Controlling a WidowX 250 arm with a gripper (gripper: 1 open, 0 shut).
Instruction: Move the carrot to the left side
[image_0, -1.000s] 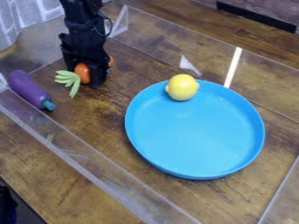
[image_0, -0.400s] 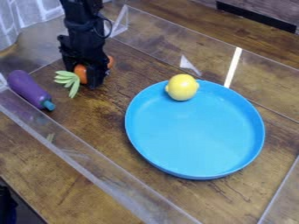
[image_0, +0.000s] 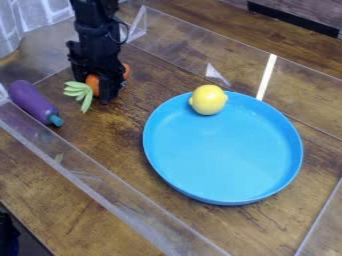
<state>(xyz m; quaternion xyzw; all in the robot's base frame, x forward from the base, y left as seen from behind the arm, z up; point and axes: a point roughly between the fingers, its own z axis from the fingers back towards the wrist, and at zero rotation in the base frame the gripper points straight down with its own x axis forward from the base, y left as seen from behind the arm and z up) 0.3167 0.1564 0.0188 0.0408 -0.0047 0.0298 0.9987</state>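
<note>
Camera view: we saw the pincer (image_0: 98, 84) pointing down, pinching the carrot (image_0: 90, 86) on the tabletop (image_0: 80, 190). Carrot sat at 10 o'clock from the blue plate (image_0: 225, 150), eggplant (image_0: 34, 102) at its 9, lemon (image_0: 207, 99) on the plate's 12 o'clock rim.

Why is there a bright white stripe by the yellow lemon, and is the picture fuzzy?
In the camera view, the white stripe is glare, seemingly from a clear sheet over the wooden table; fainter streaks show near the blue plate. The whole view is soft, so the carrot under the dark tool looks smudgy, and the lemon has blurry edges.
</note>
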